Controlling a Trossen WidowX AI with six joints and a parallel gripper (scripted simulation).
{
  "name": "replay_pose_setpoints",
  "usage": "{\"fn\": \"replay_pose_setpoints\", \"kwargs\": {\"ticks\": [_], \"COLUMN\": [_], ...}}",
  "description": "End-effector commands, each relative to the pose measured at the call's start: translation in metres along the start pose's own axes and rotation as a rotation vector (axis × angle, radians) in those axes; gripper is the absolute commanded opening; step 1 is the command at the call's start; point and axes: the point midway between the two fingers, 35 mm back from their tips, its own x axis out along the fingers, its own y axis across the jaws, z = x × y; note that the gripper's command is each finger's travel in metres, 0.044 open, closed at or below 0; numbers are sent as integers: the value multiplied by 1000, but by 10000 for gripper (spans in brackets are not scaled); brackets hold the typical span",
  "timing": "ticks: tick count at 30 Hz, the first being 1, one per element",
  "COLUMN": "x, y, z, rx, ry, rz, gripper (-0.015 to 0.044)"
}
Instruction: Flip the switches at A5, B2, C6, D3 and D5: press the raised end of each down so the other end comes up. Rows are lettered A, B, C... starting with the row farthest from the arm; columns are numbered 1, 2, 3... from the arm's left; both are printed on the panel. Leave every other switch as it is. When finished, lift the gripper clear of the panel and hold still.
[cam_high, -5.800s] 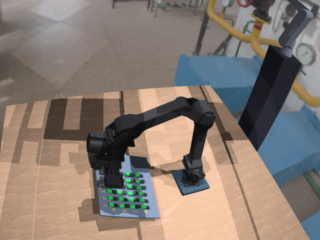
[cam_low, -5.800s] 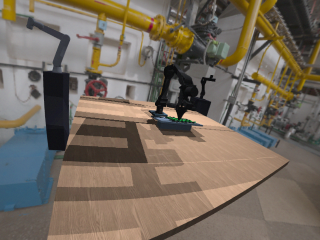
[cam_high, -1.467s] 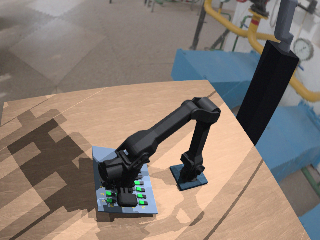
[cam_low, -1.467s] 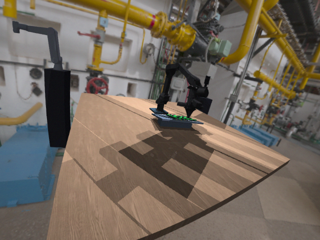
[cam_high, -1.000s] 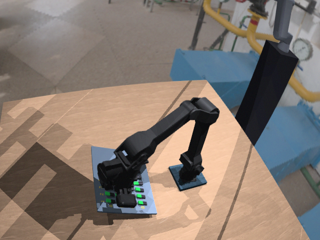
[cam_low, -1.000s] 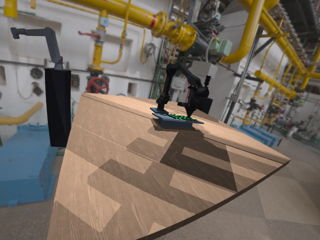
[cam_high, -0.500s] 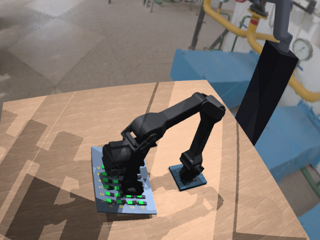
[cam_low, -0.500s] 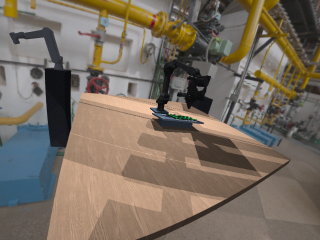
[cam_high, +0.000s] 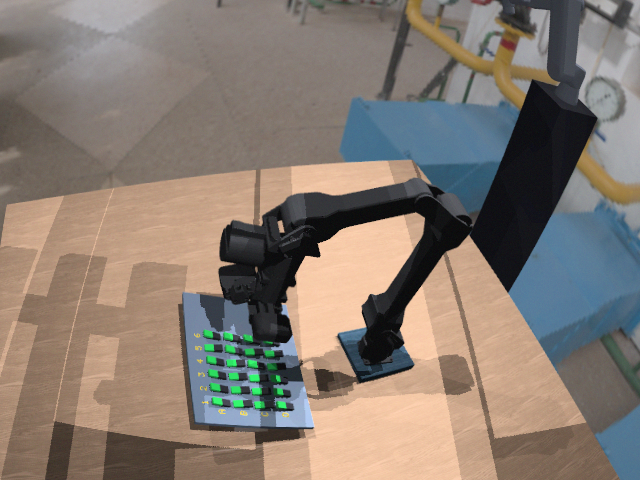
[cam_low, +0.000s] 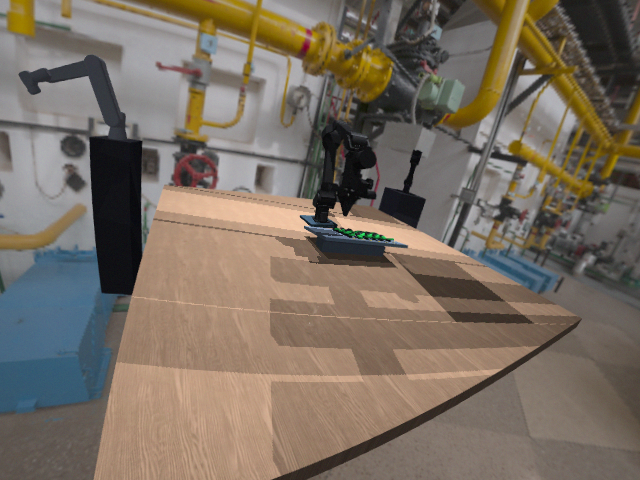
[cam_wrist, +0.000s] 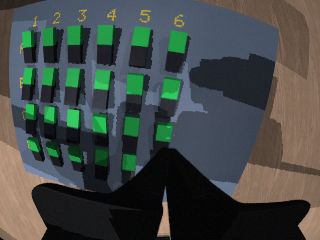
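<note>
The blue-grey panel (cam_high: 206, 415) (cam_wrist: 235, 132) carries green-and-black switches, their green halves on the side away from the arm. A5 (cam_high: 210, 347) (cam_wrist: 140, 45), B2 (cam_high: 236, 390) (cam_wrist: 48, 84), C6 (cam_high: 248, 338) (cam_wrist: 164, 132), D3 (cam_high: 275, 378) (cam_wrist: 76, 156) and D5 (cam_high: 269, 353) (cam_wrist: 129, 162) are visible. I cannot tell surely which end of each is raised. My gripper (cam_high: 276, 336) (cam_low: 346, 213) (cam_wrist: 167, 154) is shut and empty, pointing down above the panel's arm-side part near column 6. In the wrist view it hides D6 and reaches the lower edge of C6.
The arm's blue base plate (cam_high: 356, 369) sits beside the panel on the wooden table (cam_high: 387, 439) (cam_low: 206, 335). A black pedestal (cam_high: 532, 186) (cam_low: 116, 217) with a grey arm stands beyond the table edge. Patchy shadows cross the table and panel.
</note>
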Motion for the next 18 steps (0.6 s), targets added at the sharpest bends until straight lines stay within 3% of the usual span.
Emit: {"fn": "replay_pose_setpoints", "kwargs": {"ticks": [1,18], "x": [21,37], "y": [0,0], "z": [-5,-5], "rx": [-5,-5], "ry": [36,35], "rz": [6,6], "gripper": [0,0]}}
